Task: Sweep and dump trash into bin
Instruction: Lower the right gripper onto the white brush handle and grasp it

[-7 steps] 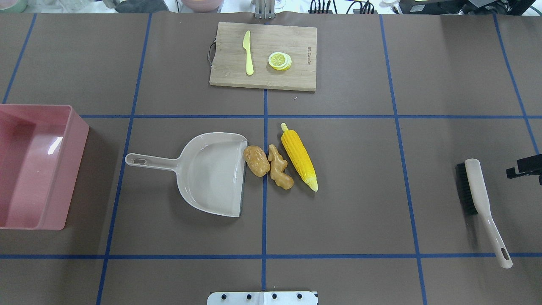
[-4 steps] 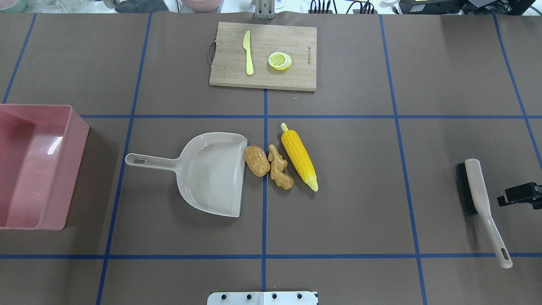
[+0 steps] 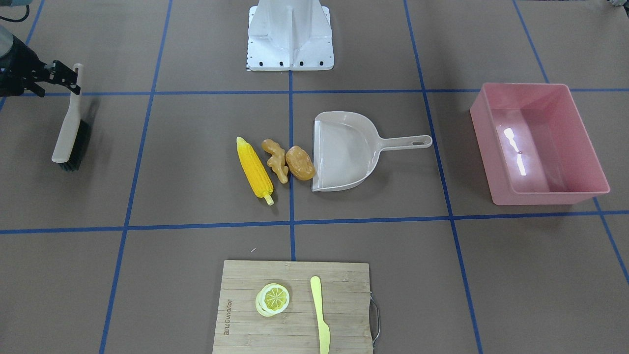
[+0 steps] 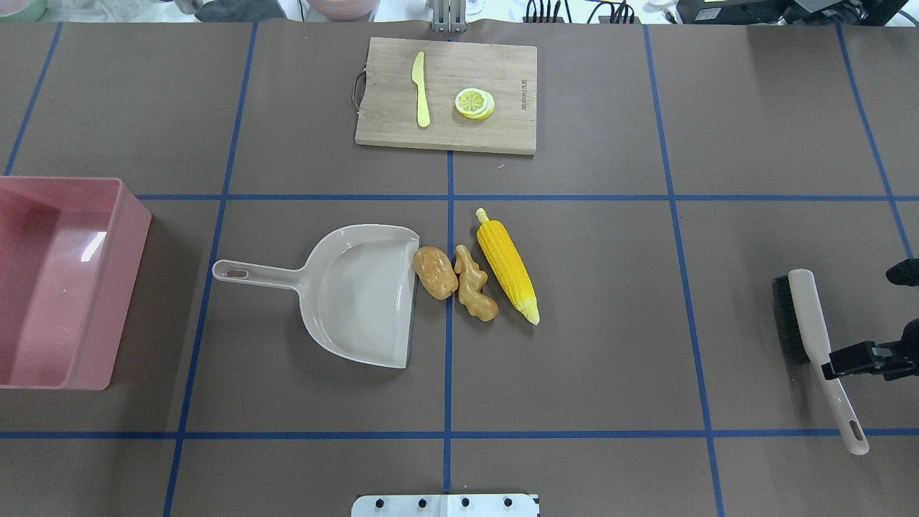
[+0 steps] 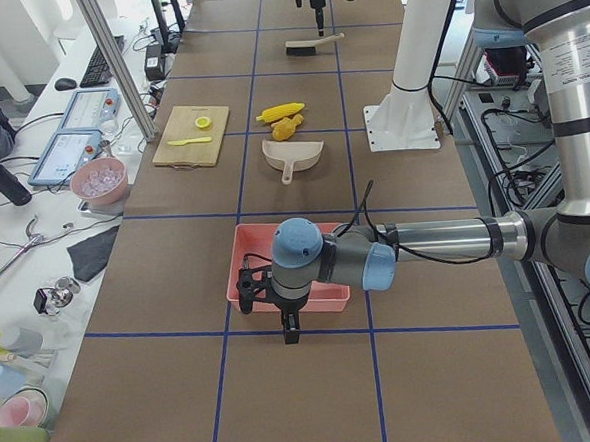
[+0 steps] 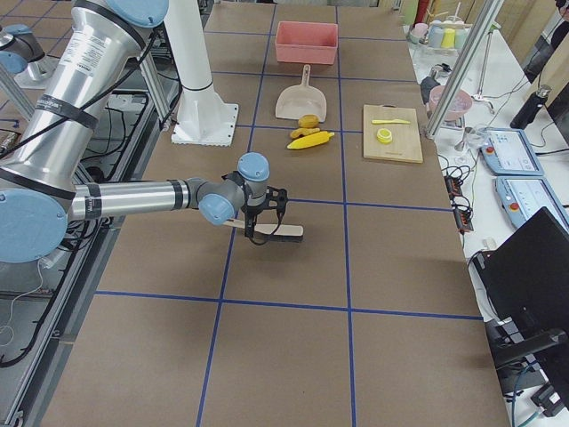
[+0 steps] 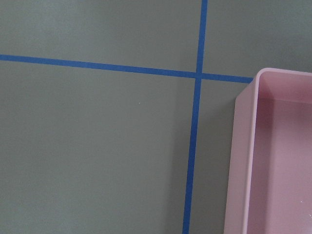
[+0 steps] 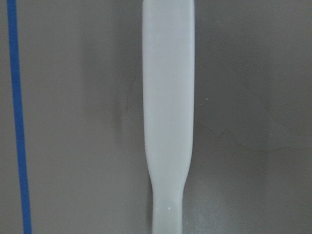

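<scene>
Since a second ago the right gripper (image 3: 73, 81) has moved down along the brush (image 4: 810, 316) and now hangs over its handle, jaws spread. Print on the cutting board (image 4: 445, 93) is too small to read. Corn cob (image 4: 507, 264), ginger root (image 4: 474, 287) and potato (image 4: 434, 273) lie in a row at the mouth of the dustpan (image 4: 359, 294), well apart from this gripper. The left gripper (image 5: 268, 308) hovers by a corner of the bin (image 3: 545, 198); its jaws are spread.

Board (image 3: 300, 329) lettering (image 3: 227, 317): one short burnt-in line along a short edge, too small to read; well apart from the right pincer (image 3: 73, 78).
Elsewhere: no text, numbers or signs can be read.
</scene>
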Controlling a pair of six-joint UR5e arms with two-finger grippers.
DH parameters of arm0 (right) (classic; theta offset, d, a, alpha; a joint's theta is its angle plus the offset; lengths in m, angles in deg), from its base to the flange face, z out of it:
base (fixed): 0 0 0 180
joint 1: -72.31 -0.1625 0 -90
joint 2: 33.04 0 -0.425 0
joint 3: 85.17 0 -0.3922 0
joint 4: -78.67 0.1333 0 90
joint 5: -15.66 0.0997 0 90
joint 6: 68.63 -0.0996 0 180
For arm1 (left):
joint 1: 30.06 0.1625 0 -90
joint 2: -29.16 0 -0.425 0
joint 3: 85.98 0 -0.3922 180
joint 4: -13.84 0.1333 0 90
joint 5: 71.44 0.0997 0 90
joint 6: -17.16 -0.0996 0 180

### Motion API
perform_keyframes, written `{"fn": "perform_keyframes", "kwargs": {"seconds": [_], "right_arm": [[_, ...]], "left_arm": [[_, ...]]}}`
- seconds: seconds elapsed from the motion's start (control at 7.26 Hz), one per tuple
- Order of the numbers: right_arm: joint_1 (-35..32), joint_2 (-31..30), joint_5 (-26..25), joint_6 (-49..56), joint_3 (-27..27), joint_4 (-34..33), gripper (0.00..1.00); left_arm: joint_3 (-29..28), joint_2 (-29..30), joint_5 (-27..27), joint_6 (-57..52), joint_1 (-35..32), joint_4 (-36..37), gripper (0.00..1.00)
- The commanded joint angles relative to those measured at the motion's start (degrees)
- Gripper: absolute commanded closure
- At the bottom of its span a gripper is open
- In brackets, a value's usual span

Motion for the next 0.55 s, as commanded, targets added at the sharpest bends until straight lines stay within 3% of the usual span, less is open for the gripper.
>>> {"fn": "perform_keyframes", "kwargs": {"seconds": [0.0, 0.41], "right_arm": [[4.2, 0.3, -2.6, -1.4, -0.1, -0.1, 0.0], [7.2, 0.2, -2.9, -3.5, -0.8, -0.3, 0.04]], "left_arm": [[0.8, 1.1, 0.0, 0.0, 1.2, 0.3, 0.01], [2.1, 10.7, -3.6, 0.1, 9.5, 3.7, 0.01]]}}
